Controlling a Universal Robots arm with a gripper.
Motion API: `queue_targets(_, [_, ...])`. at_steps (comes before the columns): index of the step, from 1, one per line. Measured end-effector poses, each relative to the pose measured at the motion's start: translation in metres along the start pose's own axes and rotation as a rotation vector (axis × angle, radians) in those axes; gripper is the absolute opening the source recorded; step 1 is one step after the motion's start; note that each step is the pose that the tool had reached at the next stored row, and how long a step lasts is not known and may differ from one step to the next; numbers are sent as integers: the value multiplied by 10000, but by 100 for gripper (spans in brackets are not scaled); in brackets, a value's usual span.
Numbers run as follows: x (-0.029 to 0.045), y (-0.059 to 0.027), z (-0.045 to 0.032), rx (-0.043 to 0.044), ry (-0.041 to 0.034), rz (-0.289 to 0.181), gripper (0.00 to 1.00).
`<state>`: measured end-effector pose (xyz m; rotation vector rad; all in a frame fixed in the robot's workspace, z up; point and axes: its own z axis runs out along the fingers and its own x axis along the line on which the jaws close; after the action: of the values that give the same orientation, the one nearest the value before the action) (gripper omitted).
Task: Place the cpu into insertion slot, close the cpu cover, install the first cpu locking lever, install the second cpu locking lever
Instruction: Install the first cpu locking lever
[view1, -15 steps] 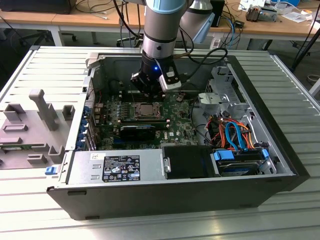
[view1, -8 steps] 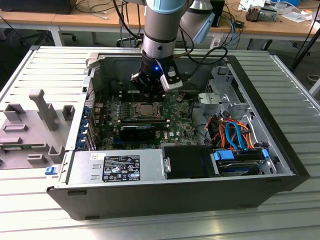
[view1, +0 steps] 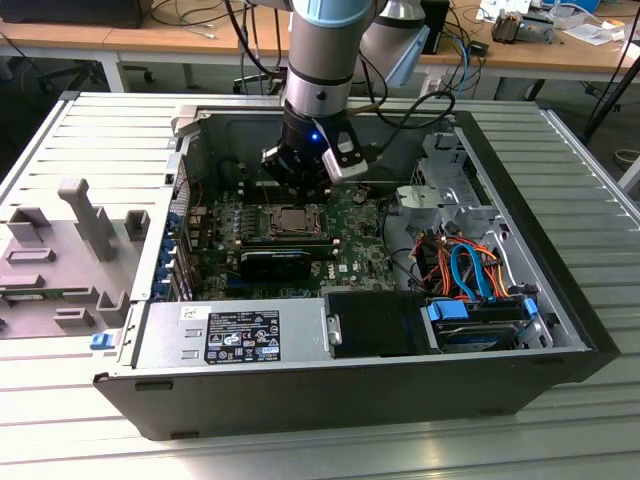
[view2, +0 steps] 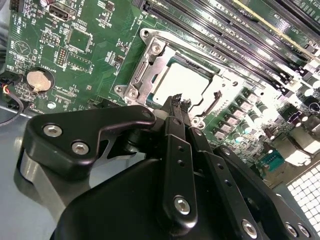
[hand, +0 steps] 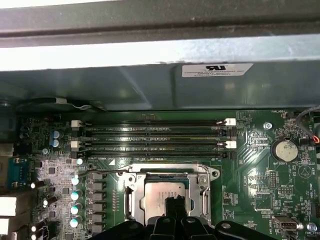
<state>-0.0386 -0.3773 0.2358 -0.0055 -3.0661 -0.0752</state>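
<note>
Nearest to us in the second wrist view, the gripper (view2: 179, 106) has its black fingers drawn together to a narrow tip, clenched on nothing we can make out, poised just above the near edge of the insertion slot (view2: 181, 80). The cpu (hand: 162, 196) already lies in that slot, toward the middle of the motherboard (hand: 260, 165), and the cpu cover (hand: 131, 192) seems to lie down around it, though we cannot be sure it is fully shut. We judge the cover thin, stiff and springy, best pushed on its edge tab; the cpu is light and fragile. The fingertips hide the slot's near edge, and the thin wire locking lever (hand: 102, 171) is hard to trace. Beyond run the memory slots (hand: 150, 134).
</note>
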Motion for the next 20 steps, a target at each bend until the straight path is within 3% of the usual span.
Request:
queue_targets(15, [0, 0, 0, 39, 26, -528, 11])
queue_targets(20, [0, 0, 0, 66, 44, -893, 11])
